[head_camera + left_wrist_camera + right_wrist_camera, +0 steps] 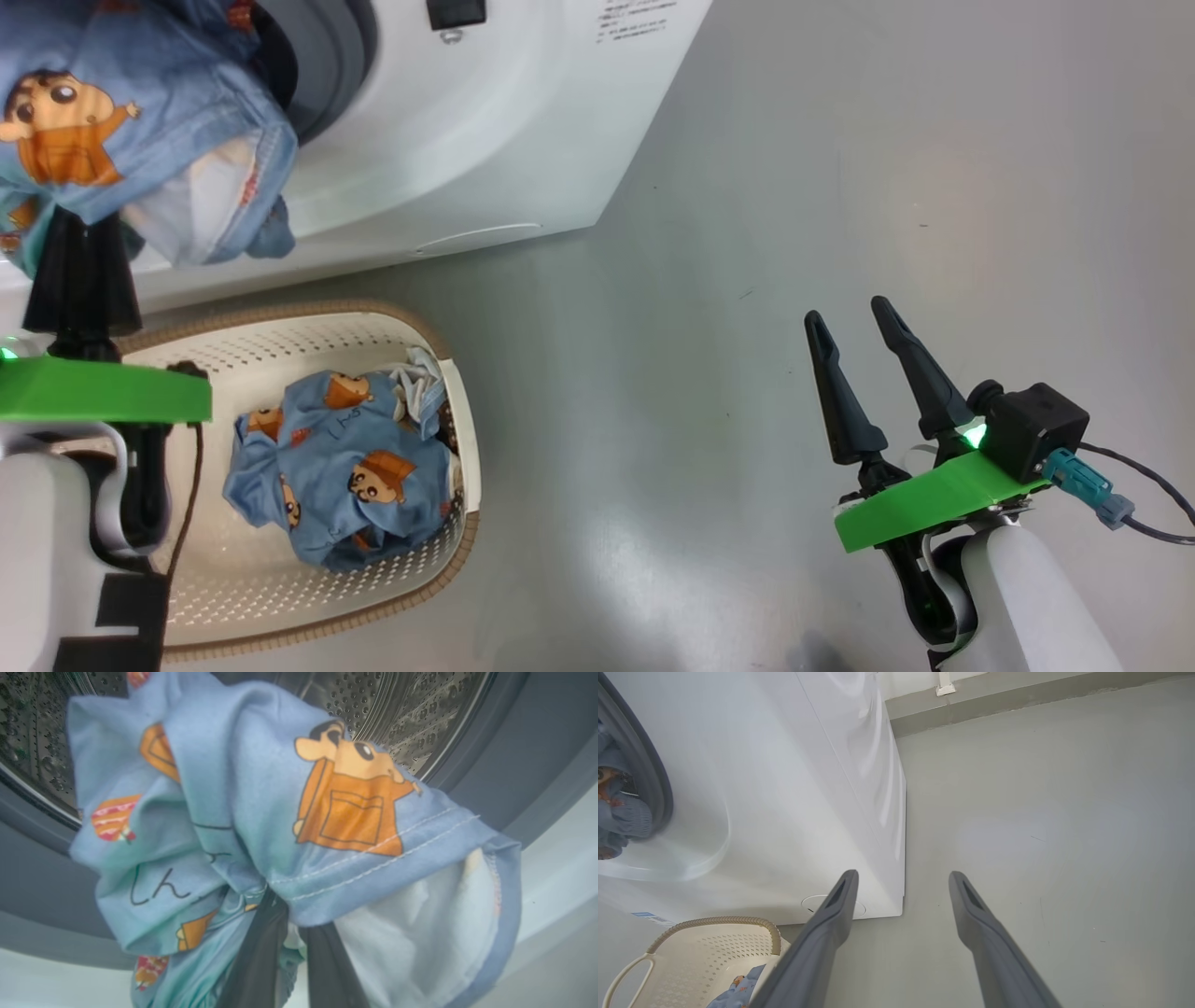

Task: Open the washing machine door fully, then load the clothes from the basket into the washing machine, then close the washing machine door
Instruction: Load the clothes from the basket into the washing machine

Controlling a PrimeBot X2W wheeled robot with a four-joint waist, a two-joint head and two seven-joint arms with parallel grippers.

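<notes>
a laundry area in a plain indoor room: a white front-loading washing machine (485,140) stands on a smooth grey floor (887,168), with a cream perforated basket (280,353) of printed blue clothes (336,467) just beside it.

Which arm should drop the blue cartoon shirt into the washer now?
The left. The left pincer is shut on the blue cloth right before the drum. The right pincer hangs open and empty over the floor, away from the opening.
</notes>
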